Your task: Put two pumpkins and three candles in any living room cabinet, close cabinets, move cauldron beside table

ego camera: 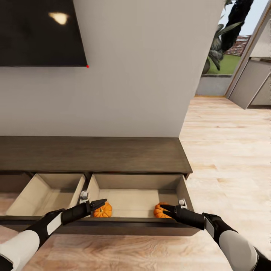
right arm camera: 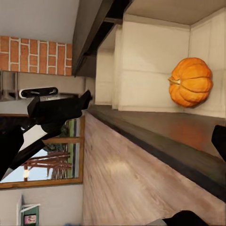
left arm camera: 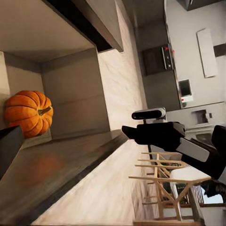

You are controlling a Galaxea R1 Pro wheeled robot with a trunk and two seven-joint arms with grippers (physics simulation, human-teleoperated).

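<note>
Two small orange ribbed pumpkins (ego camera: pixel 103 210) (ego camera: pixel 160 210) are seen inside the pale open drawer (ego camera: pixel 135 197) of the long dark-brown wooden cabinet (ego camera: pixel 94 154), one just beyond each black gripper (ego camera: pixel 97 205) (ego camera: pixel 167 209), both arms extended low; neither grip's state can be told.

Grey wall (ego camera: pixel 131 75), dark wall-mounted screen (ego camera: pixel 37 34), pale wood floor (ego camera: pixel 226 150), sunlit doorway (ego camera: pixel 226 49)

I'm seeing 2 orange ribbed pumpkins, left one (ego camera: pixel 102 210) and right one (ego camera: pixel 161 210), against pale beige drawer insides (ego camera: pixel 131 201). The cabinet (ego camera: pixel 94 154) is dark brown wood grain. My arms show black with white sleeves. The floor (ego camera: pixel 226 158) is light wood planks; the wall screen (ego camera: pixel 39 32) is black.
</note>
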